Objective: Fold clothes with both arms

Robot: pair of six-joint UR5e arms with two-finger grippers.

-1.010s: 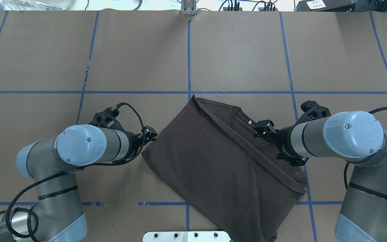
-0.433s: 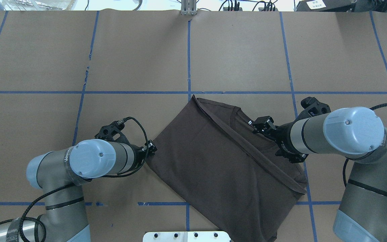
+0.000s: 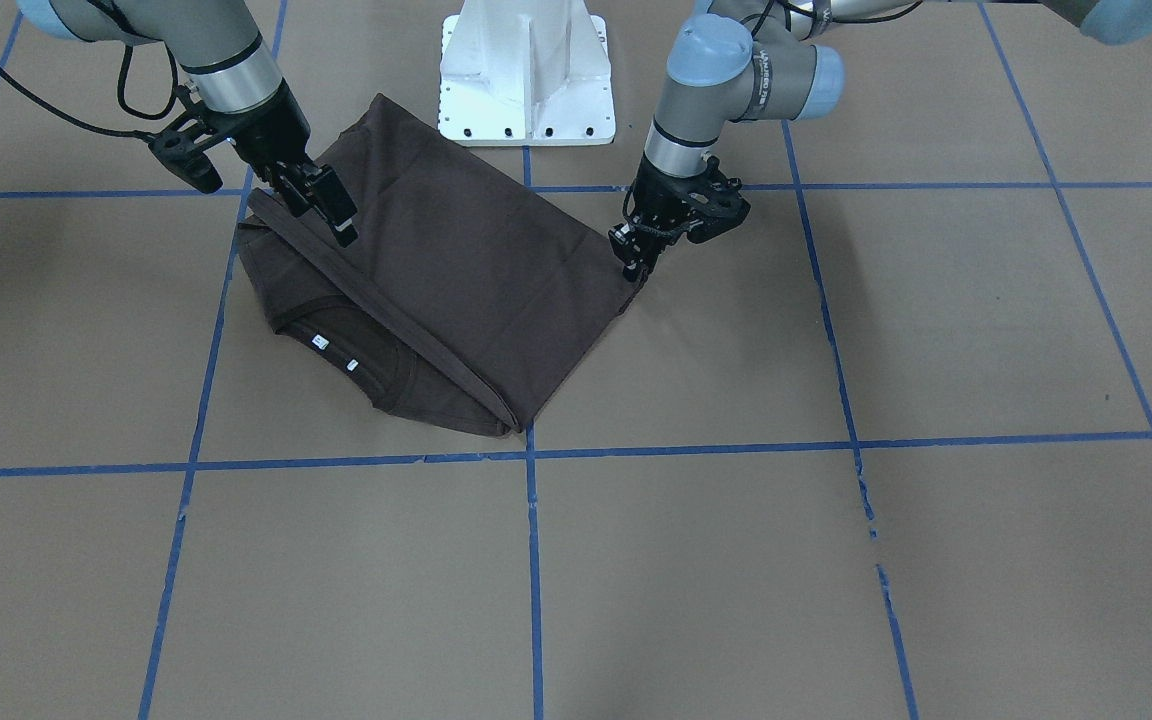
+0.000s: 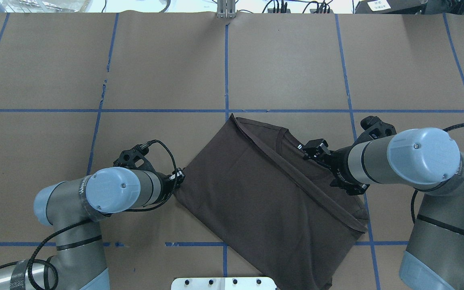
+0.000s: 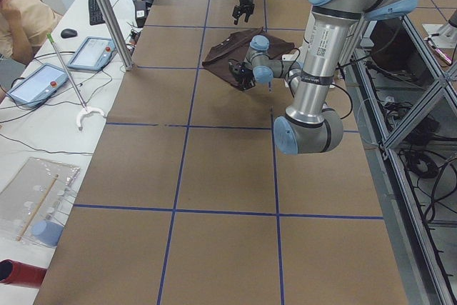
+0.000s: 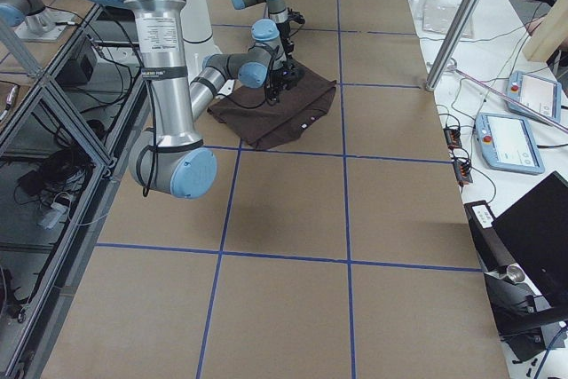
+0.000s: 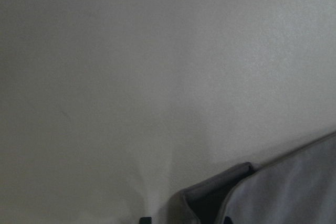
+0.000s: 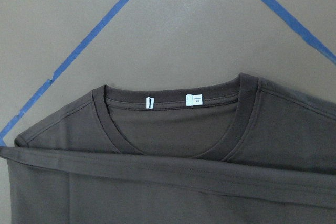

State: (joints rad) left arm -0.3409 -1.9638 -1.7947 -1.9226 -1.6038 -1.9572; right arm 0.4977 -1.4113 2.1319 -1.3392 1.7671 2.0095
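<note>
The left gripper (image 3: pixel 633 262) is being held tip-down at the T-shirt's (image 4: pixel 248 193) outer corner. In the left wrist view its two dark fingertips (image 7: pixel 145 219) are being shown apart, with the doubled corner of cloth lying between them. The right gripper (image 4: pixel 314 150) is being held well above the shirt, near the collar (image 8: pixel 237 124), and its jaws are being seen apart, with nothing between them.

The dark brown shirt is being kept flat on the table (image 4: pixel 167 60), folded and turned diagonally, in the middle squares just beside the white pedestal (image 3: pixel 526 70). The thin, matte fabric is being shown smooth, with few wrinkles. A stitched hem band (image 4: pixel 316 193) is being laid straight across the garment, below the ribbed round collar. Two small white neck tags (image 8: pixel 194 99) are being shown inside the collar's back.

The table is being covered by brown paper, marked into large squares by blue tape (image 4: pixel 226 60). The shirt's far corner is being shown almost touching a tape crossing. Wide bare paper is being left beyond the shirt and to both sides. The left arm (image 4: pixel 111 189) and the right arm (image 4: pixel 413 157) are being brought in from opposite sides, well apart from each other. On the near side, the room is being narrowed by the pedestal.
</note>
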